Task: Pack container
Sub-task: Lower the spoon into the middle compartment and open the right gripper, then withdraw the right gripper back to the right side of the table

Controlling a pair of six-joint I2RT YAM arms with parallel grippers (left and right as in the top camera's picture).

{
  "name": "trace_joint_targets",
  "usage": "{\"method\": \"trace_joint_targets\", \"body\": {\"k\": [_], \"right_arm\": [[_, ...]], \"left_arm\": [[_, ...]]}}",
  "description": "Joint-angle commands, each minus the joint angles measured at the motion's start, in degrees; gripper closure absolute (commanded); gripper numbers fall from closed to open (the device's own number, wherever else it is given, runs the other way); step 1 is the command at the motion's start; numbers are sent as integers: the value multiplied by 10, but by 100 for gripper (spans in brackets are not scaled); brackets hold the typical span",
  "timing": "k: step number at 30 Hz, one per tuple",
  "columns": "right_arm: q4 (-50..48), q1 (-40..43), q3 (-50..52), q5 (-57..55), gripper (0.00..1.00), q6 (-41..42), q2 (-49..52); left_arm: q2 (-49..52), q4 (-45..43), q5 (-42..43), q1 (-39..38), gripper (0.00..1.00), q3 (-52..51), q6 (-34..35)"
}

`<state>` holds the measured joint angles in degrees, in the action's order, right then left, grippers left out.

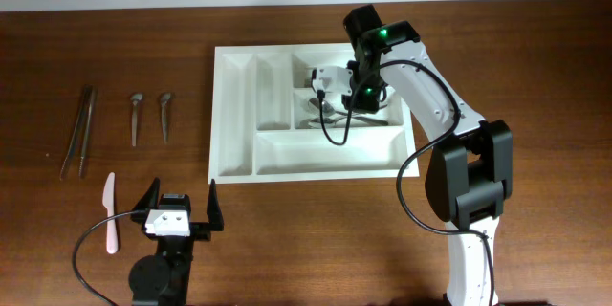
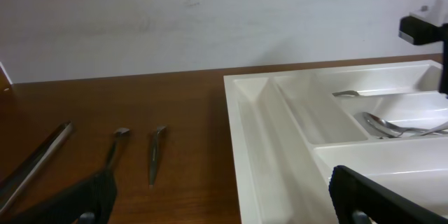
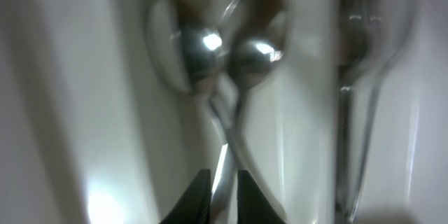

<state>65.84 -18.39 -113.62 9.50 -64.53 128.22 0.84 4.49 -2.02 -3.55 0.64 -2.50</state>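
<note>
The container (image 1: 234, 115), a white cutlery tray with several compartments, lies mid-table; it also shows in the left wrist view (image 2: 266, 147). My right gripper (image 1: 337, 105) reaches down into a middle long compartment. In the right wrist view its fingers (image 3: 224, 182) are a little open over the handle of a metal spoon. Two spoons (image 3: 255, 42) lie there with crossed handles, also visible from overhead (image 1: 330, 113). My left gripper (image 1: 184, 185) is open and empty, just in front of the tray's near left corner (image 2: 224, 210).
Left of the tray lie a pair of metal tongs (image 1: 78, 129), two small metal spoons (image 1: 135, 115) (image 1: 165, 113) and a pink plastic knife (image 1: 110, 212). Another metal utensil (image 3: 357, 77) lies in the compartment beside the spoons.
</note>
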Motion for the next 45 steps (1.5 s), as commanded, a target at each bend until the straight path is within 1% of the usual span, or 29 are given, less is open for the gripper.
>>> {"method": "trace_joint_targets", "body": {"k": [1,4,7,8,9,12,13,14,17,23,27,29,36,39,45], "right_arm": [[-17,2,-40,-25,81,90,-3],[-18,2,-93,-70,51,157,-3],[-9,6,-161,-144,16,236,-6],[-2,9,-182,-164,6,257,-7],[9,14,-205,-183,1,279,-7],[52,39,-283,-224,1,360,-7],[91,65,-339,-227,1,419,-9],[111,80,-365,-227,1,452,-10],[155,126,-431,-226,1,521,-17],[224,222,-529,-233,2,571,-42],[315,286,-573,-235,1,620,-60],[315,311,-570,-201,1,626,-76],[315,338,-560,-201,1,636,-119],[315,340,-515,-212,1,635,-135],[305,359,-343,-246,1,640,-140]], "left_arm": [[-5,1,-8,3,1,-1,3],[-5,1,-8,3,1,-1,3],[-5,1,-8,3,1,-1,3],[-5,1,-8,3,1,-1,3],[-5,1,-8,3,1,-1,3],[-5,1,-8,3,1,-1,3],[-5,1,-8,3,1,-1,3],[-5,1,-8,3,1,-1,3],[-5,1,-8,3,1,-1,3],[-5,1,-8,3,1,-1,3],[-5,1,-8,3,1,-1,3],[-5,1,-8,3,1,-1,3],[-5,1,-8,3,1,-1,3],[-5,1,-8,3,1,-1,3],[-5,1,-8,3,1,-1,3]]}}
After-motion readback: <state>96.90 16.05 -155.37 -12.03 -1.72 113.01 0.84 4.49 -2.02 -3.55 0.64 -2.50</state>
